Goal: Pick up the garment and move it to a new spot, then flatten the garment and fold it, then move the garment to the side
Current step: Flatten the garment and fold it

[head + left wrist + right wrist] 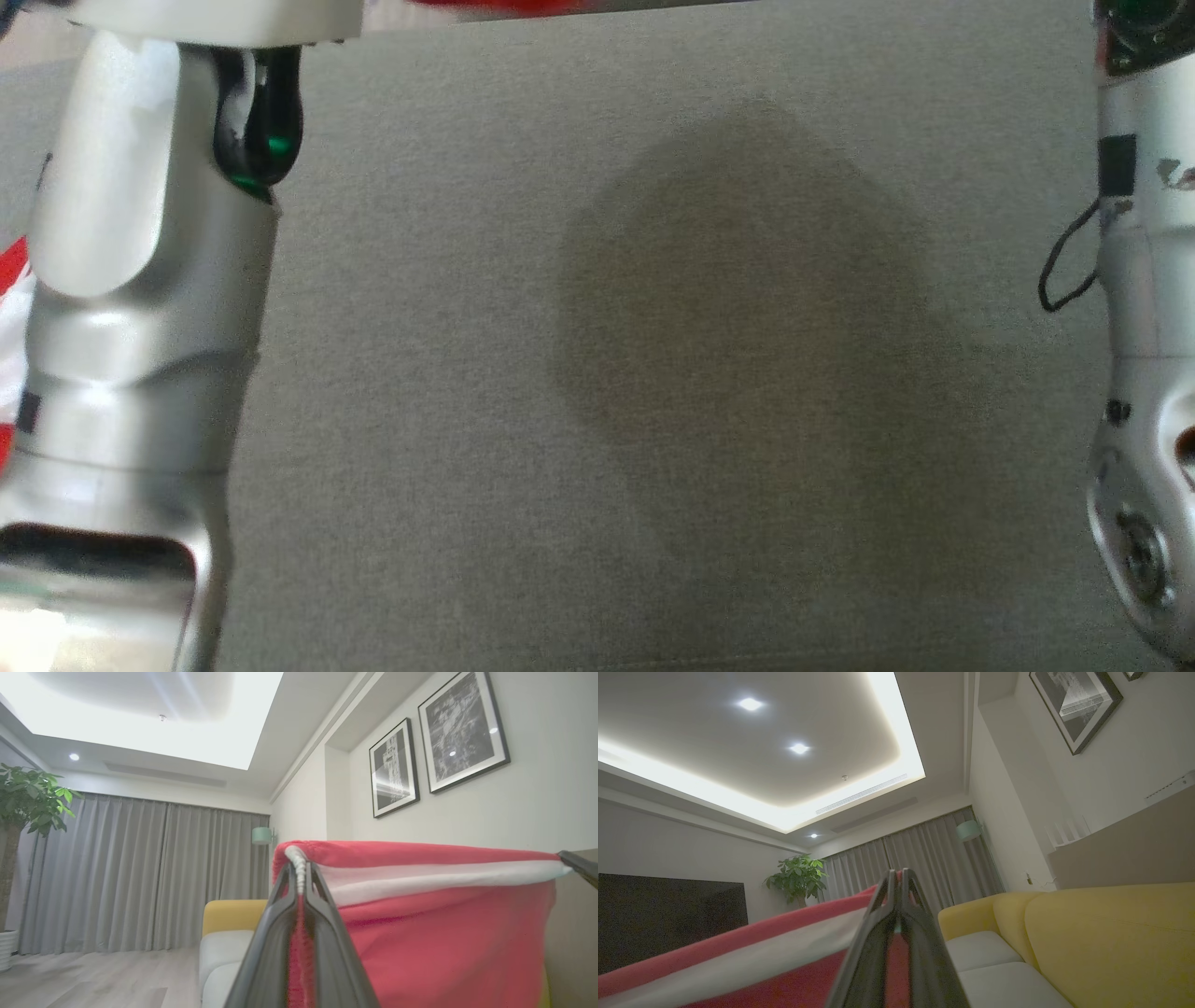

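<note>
Your left gripper is clamped on one end of the red-and-white garment's top edge. Your right gripper is pinched shut on the other end, so it hangs stretched between them, held above the grey surface. Pull them wider and the thin edge may slip free, dropping the garment crumpled onto that surface.

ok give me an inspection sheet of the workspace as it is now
surface: grey fabric surface, shadowed in the middle
job's things: red garment with a white stripe, held up, stretched between both end effectors
clutter: another red-and-white cloth at the left edge, partly behind the left arm
end effectors: left end effector shut on the garment; right end effector shut on it too
cables: black cable looping off the right forearm
surroundings: yellow sofa, grey curtains, plant, framed pictures
</note>
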Available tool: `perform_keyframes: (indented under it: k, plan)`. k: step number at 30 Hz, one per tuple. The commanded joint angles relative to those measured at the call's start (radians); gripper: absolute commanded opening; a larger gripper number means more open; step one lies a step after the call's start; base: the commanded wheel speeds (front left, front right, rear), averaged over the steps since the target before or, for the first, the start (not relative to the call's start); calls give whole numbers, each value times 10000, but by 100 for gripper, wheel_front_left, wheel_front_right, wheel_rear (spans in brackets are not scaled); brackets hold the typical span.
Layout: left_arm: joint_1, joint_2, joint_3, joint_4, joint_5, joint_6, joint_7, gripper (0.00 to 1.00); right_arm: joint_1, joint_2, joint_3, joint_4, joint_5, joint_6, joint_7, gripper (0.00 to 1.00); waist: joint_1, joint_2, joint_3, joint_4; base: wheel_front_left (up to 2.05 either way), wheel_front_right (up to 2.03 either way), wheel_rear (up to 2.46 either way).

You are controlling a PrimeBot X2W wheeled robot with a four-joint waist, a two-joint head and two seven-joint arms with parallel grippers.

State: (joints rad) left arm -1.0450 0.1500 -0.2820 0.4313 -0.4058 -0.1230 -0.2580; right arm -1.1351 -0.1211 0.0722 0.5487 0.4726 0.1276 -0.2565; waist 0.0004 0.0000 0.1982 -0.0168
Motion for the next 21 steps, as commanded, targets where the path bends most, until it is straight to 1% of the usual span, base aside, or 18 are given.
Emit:
perform_keyframes:
  k: [1,4,6,10,13,17,21]
  plan:
    - [154,240,373,-245,79,32,-33,0,137,181,-56,-342,2,31,-45,0,-4,0,-33,-69,0,0,0]
    - [1151,27,487,59,107,-22,-34,0,1186,283,-5,-380,78,31,-49,0,-4,0,-167,-197,0,0,0]
    - [2066,-55,634,400,12,-45,-35,0,2284,353,256,-342,143,31,-50,0,-4,0,-207,-328,0,0,0]
    - [4197,-394,908,1102,-217,-68,-36,0,4597,457,569,-56,439,31,-51,0,-4,0,-198,-572,0,0,0]
    - [5633,-659,740,1443,-418,-72,-36,0,6061,520,764,104,623,31,-51,0,-4,0,-257,-715,0,0,0]
    - [7033,-882,489,1463,-692,-74,-37,0,7392,562,1061,90,824,31,-52,0,-4,0,-539,-800,0,0,0]
    - [8043,-973,312,1285,-812,-75,-37,0,8320,570,1054,-64,1106,31,-52,0,-4,0,-1019,-721,0,0,0]
